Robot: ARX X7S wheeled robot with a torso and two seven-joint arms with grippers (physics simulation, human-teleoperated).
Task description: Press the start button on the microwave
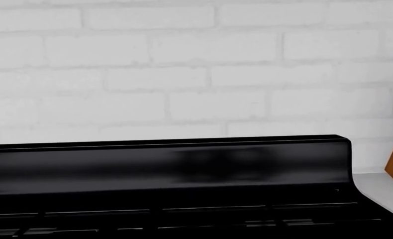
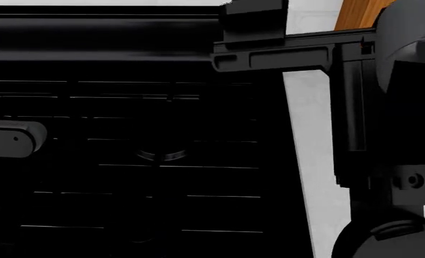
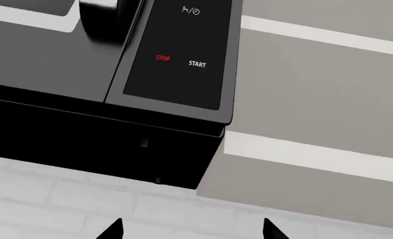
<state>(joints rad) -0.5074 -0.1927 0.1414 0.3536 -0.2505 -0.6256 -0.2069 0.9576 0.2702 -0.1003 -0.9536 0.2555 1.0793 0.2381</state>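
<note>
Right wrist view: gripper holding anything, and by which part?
Nothing held. The right gripper is open, only its two fingertips showing, empty gap between them, well short of the START button on the microwave.

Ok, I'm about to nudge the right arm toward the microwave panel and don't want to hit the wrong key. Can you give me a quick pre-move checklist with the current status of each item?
1. START label readable in the right wrist view: ok.
2. STOP label told apart from it, red and directly beside it: ok, but close, so aim carefully.
3. Right gripper clear of the control panel, no contact yet: ok.
4. Path between the fingertips and the panel free of objects: ok.
5. Gripper centred on START: cannot tell.
6. Left gripper position: cannot tell; the left wrist view shows mostly the brick wall and the stove back panel.
</note>
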